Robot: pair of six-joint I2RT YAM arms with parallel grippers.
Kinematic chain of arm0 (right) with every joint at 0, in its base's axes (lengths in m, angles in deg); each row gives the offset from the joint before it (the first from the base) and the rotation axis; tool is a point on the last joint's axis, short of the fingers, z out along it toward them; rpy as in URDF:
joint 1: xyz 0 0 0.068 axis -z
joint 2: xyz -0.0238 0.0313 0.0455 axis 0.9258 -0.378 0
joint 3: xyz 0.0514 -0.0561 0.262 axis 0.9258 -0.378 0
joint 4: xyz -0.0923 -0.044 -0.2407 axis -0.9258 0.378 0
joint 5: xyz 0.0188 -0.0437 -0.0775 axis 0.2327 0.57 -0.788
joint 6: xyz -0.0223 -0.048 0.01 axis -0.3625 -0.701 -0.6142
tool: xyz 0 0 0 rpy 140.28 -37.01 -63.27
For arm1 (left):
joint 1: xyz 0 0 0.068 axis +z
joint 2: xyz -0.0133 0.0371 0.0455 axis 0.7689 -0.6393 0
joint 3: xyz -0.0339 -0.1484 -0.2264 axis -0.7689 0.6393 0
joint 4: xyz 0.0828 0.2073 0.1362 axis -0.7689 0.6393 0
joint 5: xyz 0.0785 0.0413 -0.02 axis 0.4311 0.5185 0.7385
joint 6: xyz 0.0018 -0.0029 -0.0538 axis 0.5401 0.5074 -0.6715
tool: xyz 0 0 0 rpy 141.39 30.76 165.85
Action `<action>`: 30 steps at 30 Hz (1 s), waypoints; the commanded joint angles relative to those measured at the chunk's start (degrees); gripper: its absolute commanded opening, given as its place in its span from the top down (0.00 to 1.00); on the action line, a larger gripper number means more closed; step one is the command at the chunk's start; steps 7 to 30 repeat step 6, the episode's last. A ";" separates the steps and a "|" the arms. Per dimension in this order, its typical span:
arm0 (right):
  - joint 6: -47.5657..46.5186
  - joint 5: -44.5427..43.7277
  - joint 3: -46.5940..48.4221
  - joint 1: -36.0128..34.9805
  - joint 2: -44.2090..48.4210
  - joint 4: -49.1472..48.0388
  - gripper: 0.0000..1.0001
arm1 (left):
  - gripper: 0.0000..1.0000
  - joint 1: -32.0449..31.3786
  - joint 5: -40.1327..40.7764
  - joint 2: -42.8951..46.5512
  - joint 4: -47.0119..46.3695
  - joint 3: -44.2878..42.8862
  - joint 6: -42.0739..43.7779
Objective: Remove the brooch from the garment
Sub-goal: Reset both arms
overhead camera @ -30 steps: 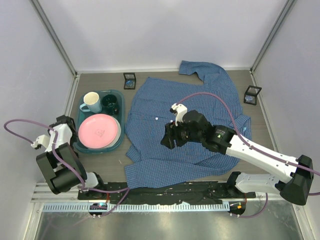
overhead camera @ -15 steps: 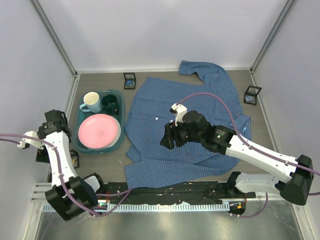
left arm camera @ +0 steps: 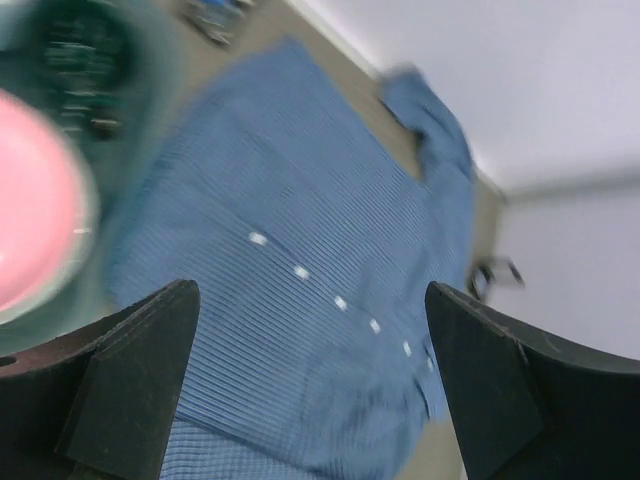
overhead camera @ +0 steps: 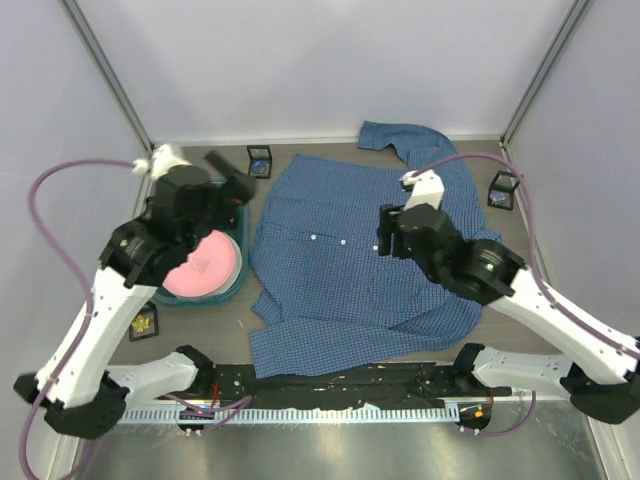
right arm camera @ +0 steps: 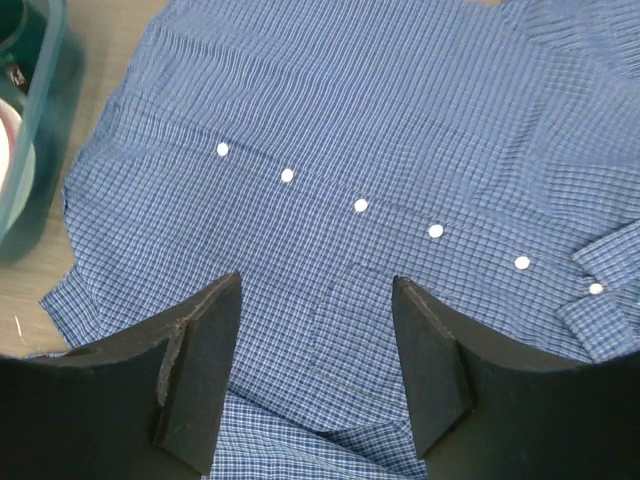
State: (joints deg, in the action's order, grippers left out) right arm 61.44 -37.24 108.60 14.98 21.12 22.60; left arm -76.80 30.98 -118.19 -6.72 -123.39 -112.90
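- Garment [overhead camera: 360, 260]: blue small-checked long-sleeved shirt; lies spread front-up across the middle of the worktop [overhead camera: 225, 320], collar toward the far right, one sleeve folded along the near edge.
- Buttons [right arm camera: 360, 205]: white, in one slanting row down the shirt front; all plainly visible in the right wrist view.
- Left gripper [overhead camera: 232, 175]: hangs above the far edge of the tray [overhead camera: 243, 215], just left of the shirt; jaws spread wide, nothing between them, touching nothing. Fingers [left arm camera: 130, 380] frame the shirt front from above in the left wrist view, which is blurred.
- Right gripper [overhead camera: 384, 232]: hangs over the shirt's chest area, over the middle of the button row; jaws released and well apart, empty, clear of the cloth. Fingers [right arm camera: 200, 370] straddle the checked fabric below the buttons.
- Tray: teal, left of the shirt; carries a pink plate [overhead camera: 205, 265] and a dark green cup [left arm camera: 75, 50], the cup blurred.
- Small dark square item [overhead camera: 143, 322]: sits on the worktop near the tray's near-left corner, with a yellowish speck on it; too small to identify.
- Two small framed cases: one [overhead camera: 260, 160] at the far edge beside the shirt's hem, one [overhead camera: 505, 188] at the far right.
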 commanded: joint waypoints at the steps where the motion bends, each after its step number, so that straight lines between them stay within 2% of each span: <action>1: 0.21 -8.29 6.45 -0.18 8.29 5.72 0.32 | 0.00 -17.19 -0.71 -6.59 -12.13 -7.27 12.37; 2: 0.21 -8.90 7.51 -0.09 9.52 6.60 0.28 | 0.00 -22.62 -0.71 -9.39 -12.75 -11.03 14.58; 5: -1.20 -9.35 10.85 -0.09 14.35 7.49 0.26 | 0.00 -29.94 -0.88 -11.96 -11.79 -18.85 22.67; 6: -1.64 -9.52 12.08 -0.09 15.93 7.93 0.18 | 0.00 -30.66 -1.84 -11.88 -12.22 -19.84 24.60; 30: -1.64 -9.52 12.08 -0.09 15.93 7.93 0.18 | 0.00 -30.66 -1.84 -11.88 -12.22 -19.84 24.60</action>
